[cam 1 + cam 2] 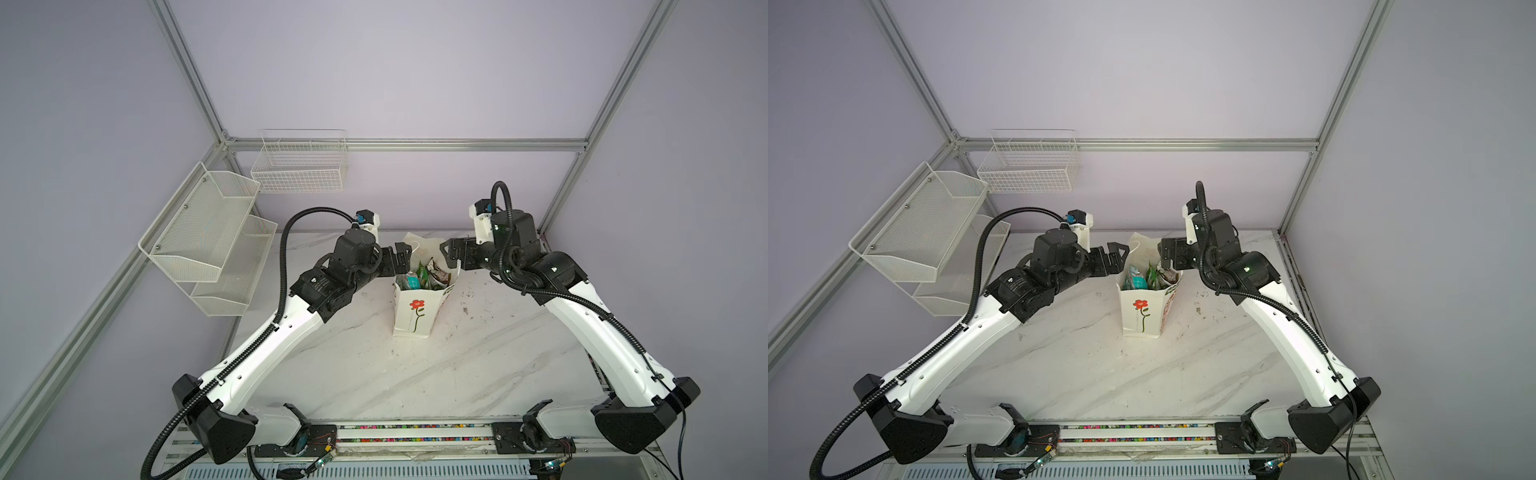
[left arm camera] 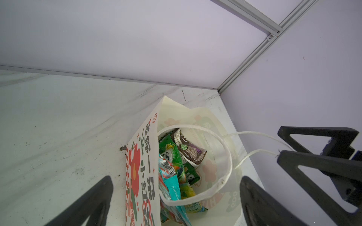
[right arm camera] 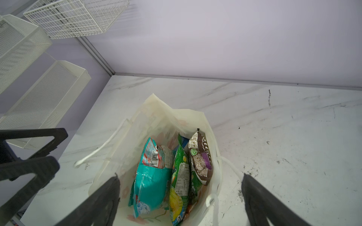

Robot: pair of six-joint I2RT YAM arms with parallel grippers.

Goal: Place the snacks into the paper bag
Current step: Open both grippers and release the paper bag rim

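Observation:
The cream paper bag (image 1: 411,316) (image 1: 1142,316) with a red flower print stands upright at the middle of the marble table. The snacks stand inside it: a teal pouch (image 3: 152,176), a green pouch (image 3: 181,170) and a dark brown bar (image 3: 201,158), also visible in the left wrist view (image 2: 176,166). My left gripper (image 1: 401,259) (image 2: 177,182) is open at the bag's left rim. My right gripper (image 1: 451,253) (image 3: 181,177) is open at its right rim. Neither holds anything. One white cord handle (image 2: 254,134) reaches toward my right gripper's fingers (image 2: 313,162).
A white wire basket (image 1: 301,166) hangs on the back wall. A two-tier mesh shelf (image 1: 208,241) hangs on the left wall beside my left arm. Aluminium frame posts (image 1: 569,183) stand at the table's back corners. Marble table (image 1: 374,374).

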